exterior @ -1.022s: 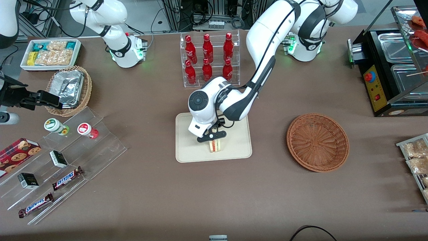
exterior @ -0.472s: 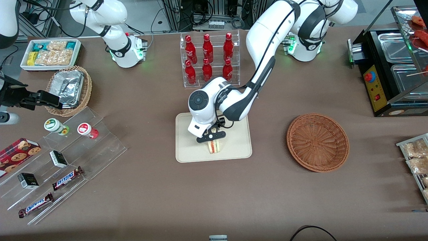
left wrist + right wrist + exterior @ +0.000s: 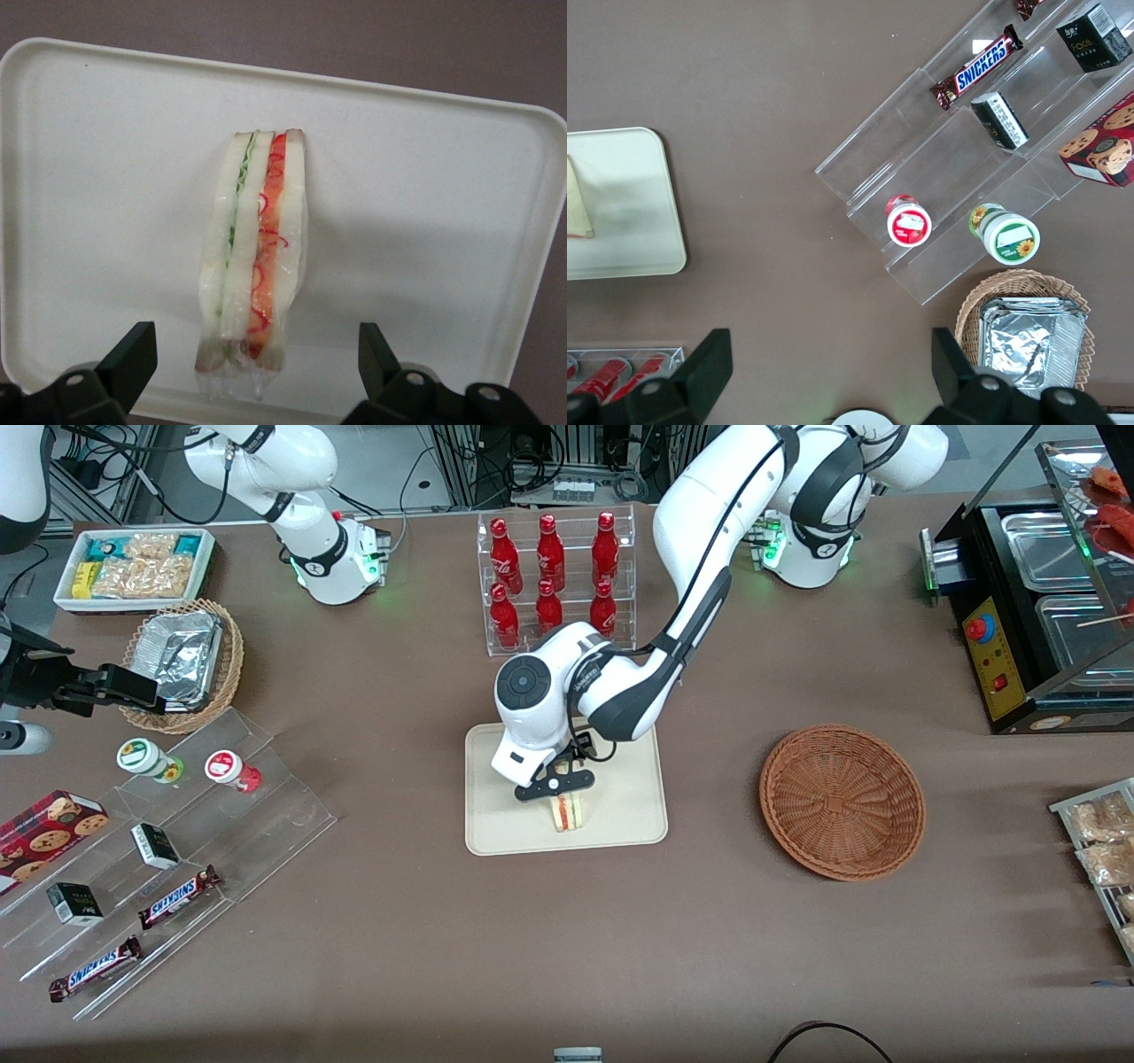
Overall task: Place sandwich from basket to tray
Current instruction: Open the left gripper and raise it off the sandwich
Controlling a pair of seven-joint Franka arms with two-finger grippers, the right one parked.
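Note:
The sandwich stands on its edge on the cream tray, wrapped in clear film, with red, orange and green layers showing; it also shows in the left wrist view on the tray. My left gripper is open and empty just above the sandwich, its fingers apart on either side and clear of it. The reddish-brown wicker basket sits empty on the table toward the working arm's end.
A clear rack of red bottles stands farther from the front camera than the tray. A stepped acrylic stand with snack bars and jars lies toward the parked arm's end, with a tan basket holding a foil container. A food warmer stands at the working arm's end.
My left gripper has risen a little off the sandwich and drawn slightly toward the parked arm's end. The sandwich stays on the tray where it was.

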